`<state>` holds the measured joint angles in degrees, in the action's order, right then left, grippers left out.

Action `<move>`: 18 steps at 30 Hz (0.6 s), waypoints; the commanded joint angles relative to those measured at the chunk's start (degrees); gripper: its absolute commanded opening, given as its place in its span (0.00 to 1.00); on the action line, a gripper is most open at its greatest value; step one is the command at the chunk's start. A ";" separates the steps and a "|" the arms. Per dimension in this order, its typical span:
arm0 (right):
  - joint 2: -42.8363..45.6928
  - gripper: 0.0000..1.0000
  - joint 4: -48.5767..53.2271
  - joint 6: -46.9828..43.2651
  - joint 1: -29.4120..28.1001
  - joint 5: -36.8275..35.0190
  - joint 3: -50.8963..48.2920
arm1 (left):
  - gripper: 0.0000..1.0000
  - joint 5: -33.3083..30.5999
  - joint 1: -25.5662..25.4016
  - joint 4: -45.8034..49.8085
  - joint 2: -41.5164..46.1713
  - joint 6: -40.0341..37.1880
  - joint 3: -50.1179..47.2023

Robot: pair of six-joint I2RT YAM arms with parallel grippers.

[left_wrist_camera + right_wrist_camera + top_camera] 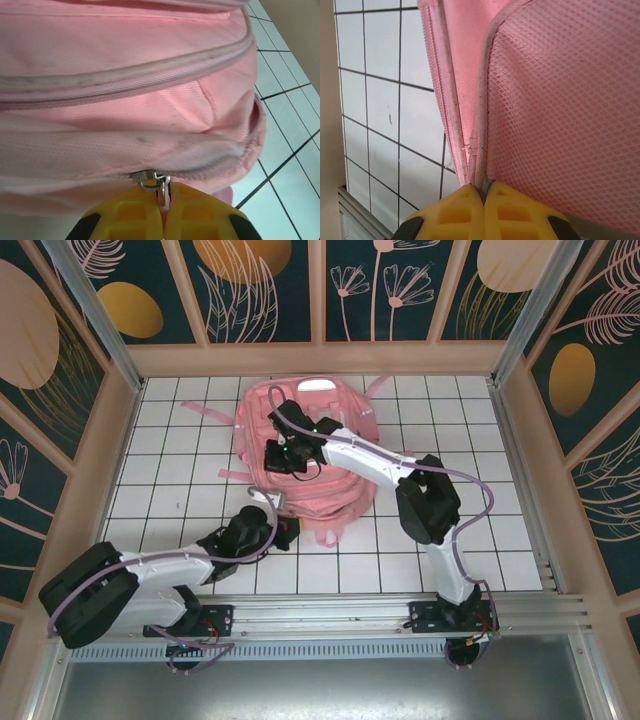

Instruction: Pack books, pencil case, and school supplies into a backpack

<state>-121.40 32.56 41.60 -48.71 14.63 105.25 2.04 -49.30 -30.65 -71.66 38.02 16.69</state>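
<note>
Backpack: large soft pink fabric backpack lying flat on the white tiled tabletop, towards the far wall.
Zip: grey metal slider with a pink pull tab at the bag's near edge; the seam appears to gape further along.
Left gripper: yellow-padded jaws clenched on the pull tab.
Right gripper: jaws clamped on a pink seam beside the mesh panel.
Contents: hidden; packing progress cannot be told.
Risk: the thin tab may slip from the pads under an angled pull. The slider may jam on slack fabric if the right grip loses tension. The whole bag may drag across the tiles.
</note>
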 commanded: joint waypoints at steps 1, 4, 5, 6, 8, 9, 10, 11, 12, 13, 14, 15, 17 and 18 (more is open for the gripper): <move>-2.88 0.00 -8.62 4.86 1.40 -2.84 5.85 | 0.00 4.29 -3.07 -4.92 -3.94 -0.51 4.57; -6.14 0.00 -7.46 6.16 1.39 -2.42 10.86 | 0.00 4.82 -4.15 -5.29 -7.24 -0.46 6.33; -7.33 0.00 -7.04 6.63 1.38 -2.05 12.46 | 0.00 4.84 -4.25 -5.05 -7.78 -0.49 6.90; -8.06 0.00 -6.98 6.94 1.29 -1.49 13.39 | 0.00 4.71 -4.24 -4.65 -8.04 -0.33 7.12; -9.01 0.00 -6.80 6.86 0.92 -0.81 14.89 | 0.00 2.60 -4.30 -2.95 -7.12 -0.61 7.01; -9.03 0.00 -6.40 6.39 0.79 -1.13 15.06 | 0.00 1.57 -4.24 -1.97 -6.13 -0.83 6.83; -8.75 0.01 -6.00 5.58 0.65 -1.19 14.92 | 0.00 0.10 -4.26 -0.37 -4.68 -1.29 6.63; -8.03 0.18 -5.23 4.49 0.63 -1.59 14.36 | 0.00 -1.61 -4.17 1.63 -2.91 -1.77 6.36; -6.90 0.31 -4.59 3.53 0.72 -2.64 13.19 | 0.00 -2.90 -4.11 3.22 -1.35 -2.18 5.94; -4.86 0.44 -5.02 2.29 0.88 -3.71 10.65 | 0.00 -3.87 -3.73 4.67 0.92 -2.41 5.31; -2.23 0.56 -6.16 0.93 1.19 -4.43 7.33 | 0.00 -4.36 -3.13 5.64 3.08 -2.43 4.27; 0.09 0.65 -6.73 -0.17 1.53 -5.58 4.94 | 0.00 -4.50 -2.43 6.40 4.91 -2.28 3.34; 5.06 0.73 -7.91 -3.43 2.59 -8.52 0.40 | 0.00 -4.05 -0.37 7.99 8.98 -1.44 1.33; 6.83 0.74 -7.67 -4.66 3.40 -9.72 -0.60 | 0.00 -3.83 0.67 8.95 10.65 -0.98 0.53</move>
<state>-122.93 25.96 42.28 -47.35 10.00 107.50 -0.64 -50.61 -24.01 -65.23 37.30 19.07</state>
